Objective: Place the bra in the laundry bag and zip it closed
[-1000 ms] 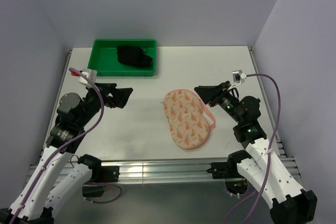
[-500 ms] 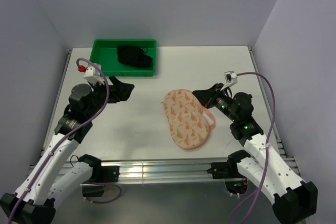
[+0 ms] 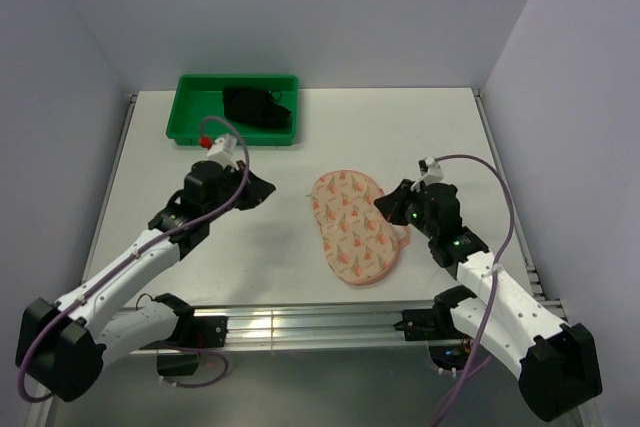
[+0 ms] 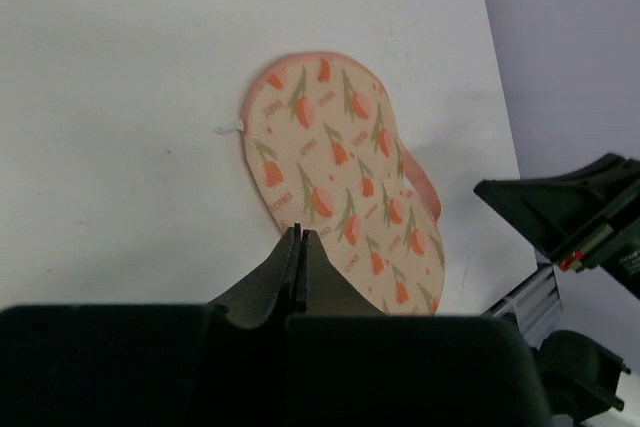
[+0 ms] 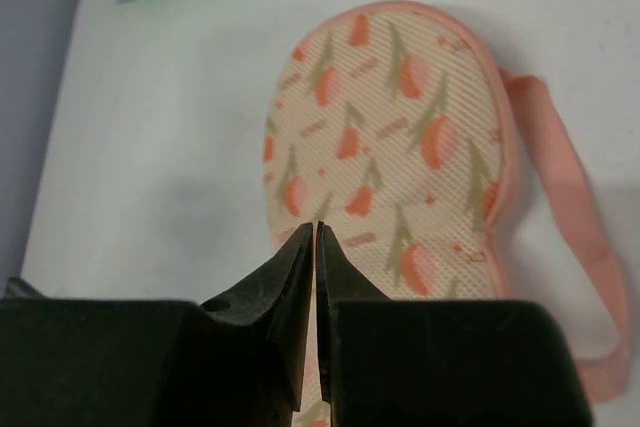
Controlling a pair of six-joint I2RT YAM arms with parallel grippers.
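Note:
The laundry bag (image 3: pixel 352 227) lies flat on the white table, pale pink with an orange-and-green print, its pink loop (image 3: pixel 403 230) on the right side. The bra (image 3: pixel 258 107) is a dark heap inside the green tray (image 3: pixel 190 119) at the back left. My left gripper (image 3: pixel 268 187) hovers just left of the bag's far end, shut and holding nothing. In the left wrist view its tips (image 4: pixel 300 234) point at the bag (image 4: pixel 340 177). My right gripper (image 3: pixel 383 209) sits at the bag's right edge, jaws together, empty; its tips (image 5: pixel 316 227) hang over the bag (image 5: pixel 400 147).
A small white zip pull (image 4: pixel 230 128) sticks out at the bag's far left edge. The pink loop (image 5: pixel 570 237) trails off the bag's side. Grey walls enclose the table on three sides, and a metal rail (image 3: pixel 320 322) runs along the near edge.
My left arm swung right toward the bag and its jaws closed from wide open. My right arm dropped down to the bag's right edge, jaws closing.

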